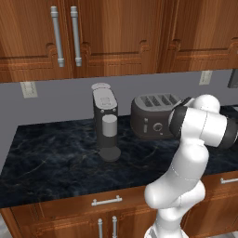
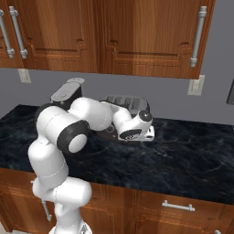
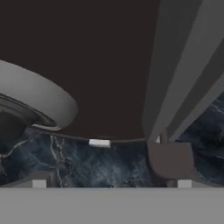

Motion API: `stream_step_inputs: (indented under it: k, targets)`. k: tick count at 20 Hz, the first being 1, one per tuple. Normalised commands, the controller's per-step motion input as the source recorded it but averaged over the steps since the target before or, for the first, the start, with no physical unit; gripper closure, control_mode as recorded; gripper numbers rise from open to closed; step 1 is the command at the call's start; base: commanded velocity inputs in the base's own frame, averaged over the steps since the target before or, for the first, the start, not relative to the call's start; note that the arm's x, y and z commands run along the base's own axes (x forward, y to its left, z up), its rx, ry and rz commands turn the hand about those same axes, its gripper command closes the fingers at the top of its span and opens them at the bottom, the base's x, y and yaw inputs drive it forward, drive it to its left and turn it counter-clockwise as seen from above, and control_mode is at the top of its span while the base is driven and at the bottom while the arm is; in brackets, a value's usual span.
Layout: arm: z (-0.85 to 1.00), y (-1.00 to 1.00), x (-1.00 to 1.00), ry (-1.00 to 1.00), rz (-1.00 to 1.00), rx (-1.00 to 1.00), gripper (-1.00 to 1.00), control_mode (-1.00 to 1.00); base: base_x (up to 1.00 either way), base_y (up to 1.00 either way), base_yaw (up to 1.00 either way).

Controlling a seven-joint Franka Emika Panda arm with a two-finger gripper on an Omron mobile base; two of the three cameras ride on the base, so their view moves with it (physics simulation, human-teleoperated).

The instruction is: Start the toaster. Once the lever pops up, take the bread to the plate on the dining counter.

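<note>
1. I'm seeing the gripper (image 3: 111,183) parked right up against the toaster's front, jaws spread wide and pinching nothing.
2. I'm looking at the lever tab (image 3: 168,159), a small grey paddle at the end of its slot on the toaster's front, just beside one fingertip (image 3: 183,183). I'm judging it stiff and sprung, probably slick plastic. It needs a push along the slot from one finger, not a pinch.
3. I'm noting one round knob (image 3: 39,98) on the same front, to the other side of the lever. It is easy to bump, so I'm leaving it alone.
4. I'm placing the toaster (image 1: 151,116) on the black marbled counter (image 1: 51,158), back against the wall. It looks heavy enough to stay put under a push, though that's a guess.
5. I'm not able to make out the bread inside the toaster's top slots. I'm expecting it to be light, rigid and crumbly, so a gentle grip across its flat faces.
6. I'm seeing the coffee machine (image 1: 106,121) just beside the toaster.
</note>
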Motion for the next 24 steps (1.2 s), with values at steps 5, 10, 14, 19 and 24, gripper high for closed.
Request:
stream_step_inputs:
  k: [5, 10, 14, 19, 24]
  targets:
    - [0.00, -0.01, -0.30, -0.04, 0.00, 0.00, -1.00, -1.00, 0.00, 0.00, 0.00]
    - [0.02, -0.04, -0.28, -0.09, 0.00, 0.00, -1.00, -1.00, 0.00, 0.00, 0.00]
    - [0.29, 0.00, -0.17, -0.18, 0.00, 0.00, -1.00, -1.00, 0.00, 0.00, 0.00]
    - [0.32, 0.00, -0.09, -0.29, 0.00, 0.00, -1.00, -1.00, 0.00, 0.00, 0.00]
    - [0.29, 0.00, -0.04, -0.31, 0.00, 0.00, -1.00, -1.00, 0.00, 0.00, 0.00]
